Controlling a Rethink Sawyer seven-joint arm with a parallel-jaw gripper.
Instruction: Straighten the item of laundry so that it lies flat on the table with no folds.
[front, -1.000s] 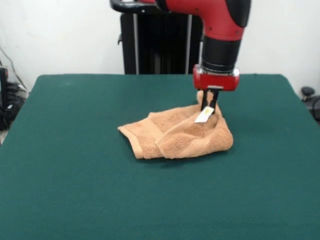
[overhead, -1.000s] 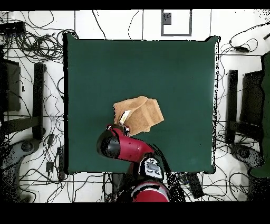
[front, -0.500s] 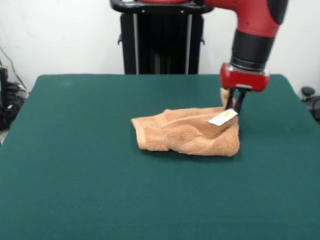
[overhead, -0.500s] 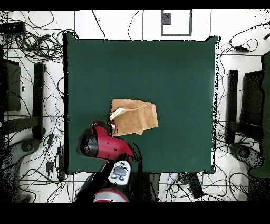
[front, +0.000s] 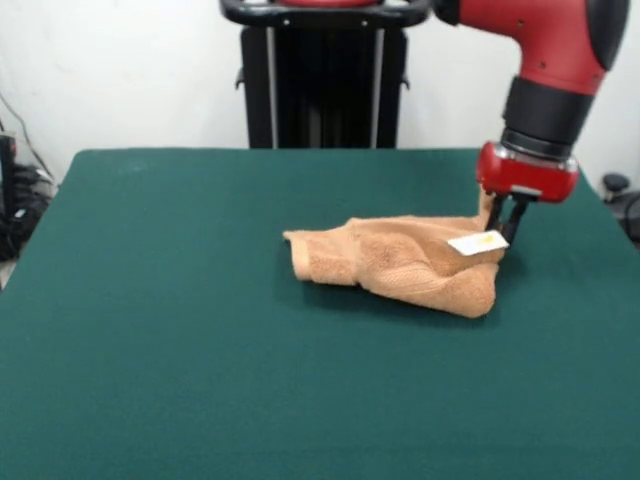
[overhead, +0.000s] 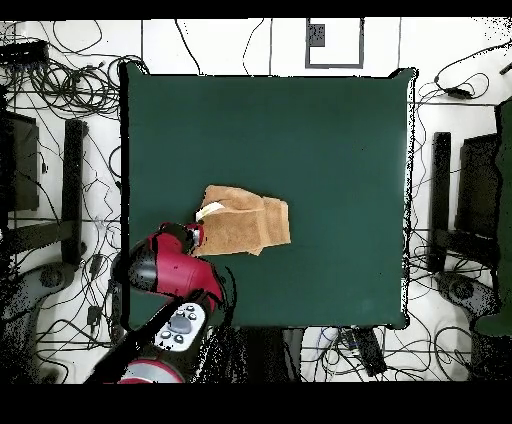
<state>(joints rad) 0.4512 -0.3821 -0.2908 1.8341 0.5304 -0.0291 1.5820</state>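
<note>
Gripper has carried towel corner further right across front view, fingers pinching corner beside white care tag. Towel dragged along: now right of table centre, stretched longer, lower, yet bunched and folded over itself. You're mid-pull; judge unfolding barely started. Right table edge near: you have little room left for pulling that way.

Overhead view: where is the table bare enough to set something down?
Bare green table lies all along the far edge and the whole side opposite the arm. It is crowded only where the gripper clamps the rumpled towel, close to one side edge.
</note>
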